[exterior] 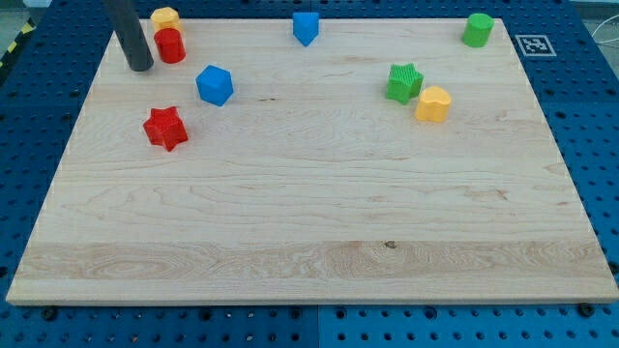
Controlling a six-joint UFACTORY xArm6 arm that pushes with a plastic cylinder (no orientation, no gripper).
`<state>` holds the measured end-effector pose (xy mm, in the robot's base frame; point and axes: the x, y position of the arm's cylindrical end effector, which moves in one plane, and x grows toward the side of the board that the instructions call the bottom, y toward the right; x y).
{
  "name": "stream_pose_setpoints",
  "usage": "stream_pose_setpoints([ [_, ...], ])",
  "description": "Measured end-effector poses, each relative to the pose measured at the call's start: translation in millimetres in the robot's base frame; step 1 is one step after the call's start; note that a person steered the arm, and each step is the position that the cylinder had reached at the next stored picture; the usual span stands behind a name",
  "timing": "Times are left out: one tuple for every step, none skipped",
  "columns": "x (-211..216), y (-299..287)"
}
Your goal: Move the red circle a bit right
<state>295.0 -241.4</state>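
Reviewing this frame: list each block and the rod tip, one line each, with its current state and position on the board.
my tip: on the board, just left of the red circle, small gap
red circle: upright, touching the yellow block behind it
yellow block: top-left edge
red star: alone, left side
blue cube: alone
blue block: top centre
green star: beside yellow heart
yellow heart: right of centre
green cylinder: top right

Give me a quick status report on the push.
My tip just left of red circle. Yellow block touching circle's top. Blue block lower right, off the rightward path.
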Motion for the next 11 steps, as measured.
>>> stream_pose_setpoints([
  [-2.1,-5.4],
  [-20.1,-8.2],
  [-27.7,-8.8],
  [-27.7,3.8],
  [-27.7,17.1],
  [-27.7,25.8],
  [-27.7,31.4],
  [-27.7,34.7],
  [-24.3,36.4],
  [-19.9,62.7],
  [-2.0,95.5],
])
